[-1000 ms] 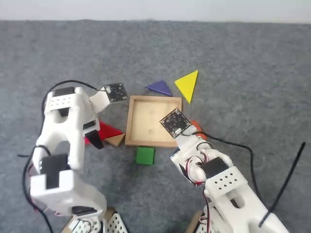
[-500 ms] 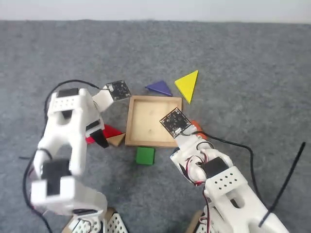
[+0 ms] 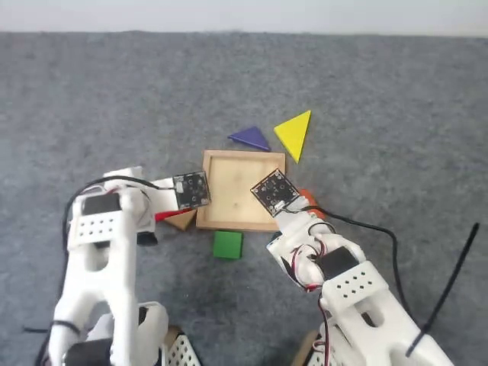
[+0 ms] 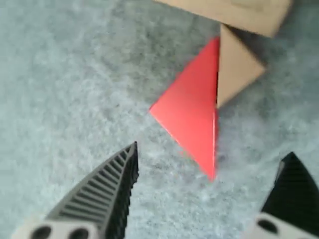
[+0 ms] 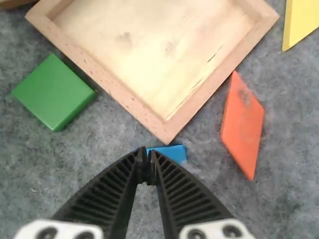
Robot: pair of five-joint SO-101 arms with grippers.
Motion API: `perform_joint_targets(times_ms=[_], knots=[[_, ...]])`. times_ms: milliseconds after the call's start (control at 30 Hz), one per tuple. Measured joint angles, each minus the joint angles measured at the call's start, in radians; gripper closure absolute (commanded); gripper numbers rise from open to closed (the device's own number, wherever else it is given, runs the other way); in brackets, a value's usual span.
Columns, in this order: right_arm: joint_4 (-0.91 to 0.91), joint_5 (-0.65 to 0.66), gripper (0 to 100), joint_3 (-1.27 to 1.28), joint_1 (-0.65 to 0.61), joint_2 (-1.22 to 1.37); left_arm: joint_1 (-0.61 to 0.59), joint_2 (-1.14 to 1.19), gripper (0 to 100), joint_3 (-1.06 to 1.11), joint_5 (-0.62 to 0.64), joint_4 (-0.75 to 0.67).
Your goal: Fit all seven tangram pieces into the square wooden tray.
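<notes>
The square wooden tray (image 3: 244, 155) lies mid-table with nothing in it. At its left edge a red triangle (image 4: 192, 117) touches a tan triangle (image 4: 237, 67). My left gripper (image 4: 213, 150) hangs open just above the red triangle's near tip. A green square (image 5: 52, 92) lies in front of the tray, an orange parallelogram (image 5: 242, 124) beside its right corner. My right gripper (image 5: 148, 155) is shut, its tips by a small blue piece (image 5: 169, 153) at the tray's front corner. A purple triangle (image 3: 248, 138) and a yellow triangle (image 3: 295, 133) lie behind the tray.
Grey carpet (image 3: 396, 114) covers the table, with open room to the far left, the right and the back. The right arm's black cable (image 3: 381, 232) trails over the carpet to the right.
My left hand has turned and risen a little over the red and tan triangles. The right arm and all pieces stay where they were.
</notes>
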Motion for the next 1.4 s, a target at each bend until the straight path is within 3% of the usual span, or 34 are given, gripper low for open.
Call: perform_joint_targets(times_ms=[233, 367, 567, 700, 800, 1133, 1267, 1400], knots=[[0.000, 0.000, 99.2, 0.000, 0.000, 0.000, -0.006, 0.321, 59, -0.222, -0.029, 0.051], [0.000, 0.000, 99.2, 0.000, 0.000, 0.000, -0.006, 0.473, 59, -0.330, 0.032, 0.080], [0.000, 0.000, 99.2, 0.000, 0.000, 0.000, -0.006, 0.545, 59, -0.368, 0.081, 0.064], [0.000, 0.000, 99.2, 0.000, 0.000, 0.000, -0.008, 0.615, 59, -0.388, 0.193, 0.005], [0.000, 0.000, 99.2, 0.000, 0.000, 0.000, -0.008, 0.667, 59, -0.471, 0.241, 0.037], [0.000, 0.000, 99.2, 0.000, 0.000, 0.000, -0.008, 0.793, 59, -0.652, 0.219, 0.193], [0.000, 0.000, 99.2, 0.000, 0.008, 0.000, -0.031, 0.809, 59, -0.654, 0.196, 0.190], [0.000, 0.000, 99.2, 0.000, 0.031, 0.000, -0.046, 0.832, 59, -0.614, 0.196, 0.100]])
